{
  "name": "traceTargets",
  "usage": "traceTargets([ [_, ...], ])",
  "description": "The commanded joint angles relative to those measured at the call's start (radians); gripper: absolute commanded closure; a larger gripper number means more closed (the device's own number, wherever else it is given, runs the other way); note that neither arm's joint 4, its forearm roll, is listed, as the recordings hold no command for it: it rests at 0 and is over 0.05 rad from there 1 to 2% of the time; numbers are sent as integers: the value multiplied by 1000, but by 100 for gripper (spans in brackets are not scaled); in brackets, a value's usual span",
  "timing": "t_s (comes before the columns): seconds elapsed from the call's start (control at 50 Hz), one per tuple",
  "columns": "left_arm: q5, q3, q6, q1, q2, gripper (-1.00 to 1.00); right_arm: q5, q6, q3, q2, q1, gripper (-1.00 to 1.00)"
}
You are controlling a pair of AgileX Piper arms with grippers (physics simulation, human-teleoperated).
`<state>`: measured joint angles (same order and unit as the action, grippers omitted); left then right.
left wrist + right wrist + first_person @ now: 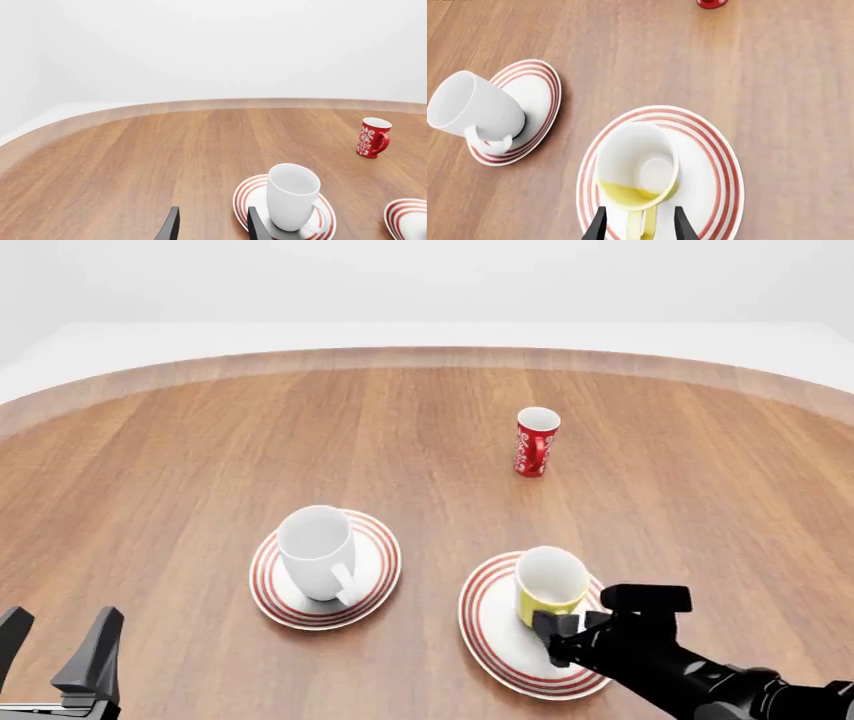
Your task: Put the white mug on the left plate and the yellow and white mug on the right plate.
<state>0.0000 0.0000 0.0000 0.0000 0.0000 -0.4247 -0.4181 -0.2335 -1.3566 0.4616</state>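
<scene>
The white mug (318, 550) is seen standing upright on the left plate (378, 575), and the yellow and white mug (550, 585) upright on the right plate (487, 625), both on the wooden surface (174, 470). The right pincer (639, 224) is held apart, its fingers either side of the yellow handle without visible contact. The left pincer (60, 650) is spread and empty, well apart from the plates; a red patterned mug (537, 441) is noted farther back.
</scene>
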Motion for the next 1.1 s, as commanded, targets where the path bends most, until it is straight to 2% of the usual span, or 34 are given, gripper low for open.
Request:
traceTargets([
  [0.02,0,0,0,0,0,-100,3,-2,2,7,-2,-100],
  [0.18,0,0,0,0,0,-100,28,4,-1,38,-7,-100],
  [0.46,0,0,0,0,0,-100,166,33,-11,210,-32,-100],
  [0.66,0,0,0,0,0,-100,333,54,-53,399,-42,-100],
  [0.7,0,0,0,0,0,-100,410,63,-84,481,-48,-100],
  [0.86,0,0,0,0,0,-100,565,81,-150,652,-72,-100],
  [0.96,0,0,0,0,0,-100,632,84,-181,750,-95,-100],
  [0.98,0,0,0,0,0,-100,669,106,-209,806,-105,-100],
  [1.1,0,0,0,0,0,-100,749,119,-239,951,-166,-100],
])
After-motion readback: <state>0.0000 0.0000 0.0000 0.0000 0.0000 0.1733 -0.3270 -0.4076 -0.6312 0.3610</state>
